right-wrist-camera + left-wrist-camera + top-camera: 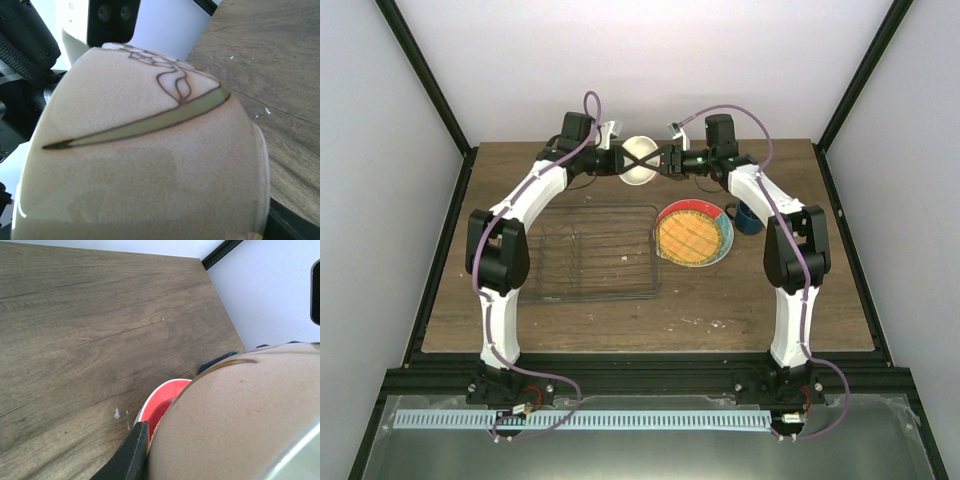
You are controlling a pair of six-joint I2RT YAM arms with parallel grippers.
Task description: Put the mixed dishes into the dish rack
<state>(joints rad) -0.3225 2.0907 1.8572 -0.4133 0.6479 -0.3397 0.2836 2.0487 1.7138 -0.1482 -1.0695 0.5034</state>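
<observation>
The small cream bowl is held above the far middle of the table, between both grippers. My left gripper grips its left side; one dark finger presses on the bowl's wall. My right gripper grips its right side, and the bowl fills that wrist view. The yellow-orange grid plate lies on the red plate, right of the dish rack. The dark blue mug stands beside them. The translucent plate cannot be made out.
The wire rack holds no dishes and sits left of centre. The red plate's rim and a sliver of the mug show below the bowl in the left wrist view. Black frame posts and white walls bound the table.
</observation>
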